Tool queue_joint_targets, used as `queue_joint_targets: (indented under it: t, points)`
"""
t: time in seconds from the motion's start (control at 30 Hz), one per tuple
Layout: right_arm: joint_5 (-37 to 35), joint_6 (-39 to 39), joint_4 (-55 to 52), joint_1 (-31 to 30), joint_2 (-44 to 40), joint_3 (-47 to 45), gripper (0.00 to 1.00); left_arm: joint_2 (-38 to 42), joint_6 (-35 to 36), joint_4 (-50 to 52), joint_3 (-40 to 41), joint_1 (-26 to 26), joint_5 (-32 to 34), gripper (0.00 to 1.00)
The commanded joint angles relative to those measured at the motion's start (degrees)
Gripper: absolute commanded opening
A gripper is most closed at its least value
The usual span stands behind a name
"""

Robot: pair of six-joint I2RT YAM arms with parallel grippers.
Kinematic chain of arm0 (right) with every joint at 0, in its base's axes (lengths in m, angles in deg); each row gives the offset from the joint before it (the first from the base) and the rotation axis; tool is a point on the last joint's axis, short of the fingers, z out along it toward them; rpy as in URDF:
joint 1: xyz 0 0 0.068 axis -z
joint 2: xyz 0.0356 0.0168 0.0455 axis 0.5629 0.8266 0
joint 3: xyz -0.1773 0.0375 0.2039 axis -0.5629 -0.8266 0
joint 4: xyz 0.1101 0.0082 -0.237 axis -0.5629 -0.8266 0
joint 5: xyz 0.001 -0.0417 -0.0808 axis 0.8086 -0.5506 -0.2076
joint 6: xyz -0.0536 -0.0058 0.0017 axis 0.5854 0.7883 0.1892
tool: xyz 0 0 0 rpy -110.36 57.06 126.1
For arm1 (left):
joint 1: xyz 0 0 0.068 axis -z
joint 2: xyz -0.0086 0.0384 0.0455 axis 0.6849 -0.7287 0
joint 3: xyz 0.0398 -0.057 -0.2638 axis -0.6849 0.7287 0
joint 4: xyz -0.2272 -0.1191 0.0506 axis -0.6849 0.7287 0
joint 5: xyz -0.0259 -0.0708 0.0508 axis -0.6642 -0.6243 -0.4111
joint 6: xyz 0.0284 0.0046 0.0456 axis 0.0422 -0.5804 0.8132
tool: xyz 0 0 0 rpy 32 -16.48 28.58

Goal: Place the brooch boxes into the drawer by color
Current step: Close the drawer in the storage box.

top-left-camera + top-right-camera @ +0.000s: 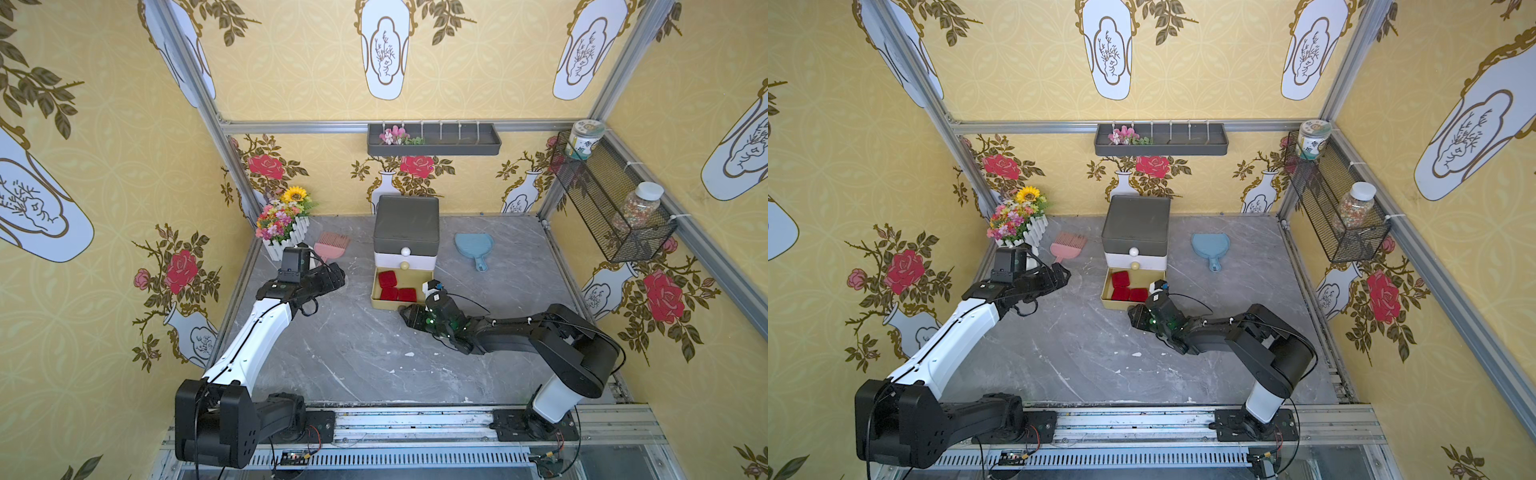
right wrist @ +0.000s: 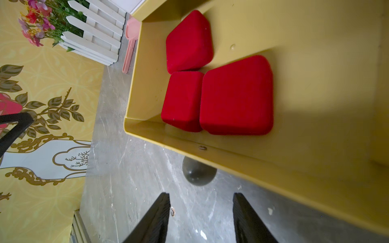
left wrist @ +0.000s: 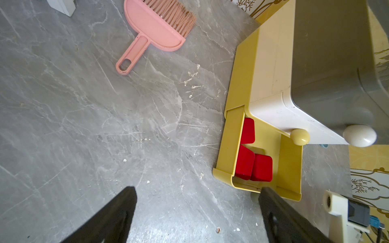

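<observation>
Right wrist view showed the olive-yellow drawer tier (image 2: 315, 178) pulled out, holding three red brooch boxes (image 2: 236, 94). Right gripper (image 2: 201, 196), at its 6 o'clock, stood parted and empty, short of the one grey knob (image 2: 199, 174); off-centre jaws could slip off it. Left gripper (image 3: 197, 190) gaped, empty. Two upper tiers (image 1: 415, 241) stood shut.

Open worktop (image 1: 353, 353) lies before the chest (image 1: 406, 220); its pulled-out bottom drawer (image 1: 384, 306) juts forward, red boxes (image 1: 390, 286) filling its left side; brush (image 1: 330, 243) and dustpan (image 1: 471, 245) flank it.
</observation>
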Motion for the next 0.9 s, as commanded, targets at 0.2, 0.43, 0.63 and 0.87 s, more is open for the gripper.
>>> queue_joint_targets:
  t: [0.2, 0.43, 0.63, 0.87]
  points:
    - [-1.46, -1.11, 5.99, -0.33, 4.51, 2.26, 0.49, 0.28, 0.79, -0.44, 0.28, -0.1, -0.28, 0.97]
    - [-2.87, -1.45, 6.53, -0.68, 6.49, 2.94, 0.43, 0.36, 0.95, -0.33, 0.19, -0.1, -0.09, 0.97]
    - [-3.95, -1.83, 7.32, -0.58, 6.29, 2.3, 0.31, 0.36, 1.01, -0.11, 0.19, -0.1, 0.0, 0.97]
    - [-4.99, -1.25, 7.08, 0.09, 5.23, 2.82, 0.24, 0.27, 1.08, -0.09, 0.19, -0.1, -0.09, 0.97]
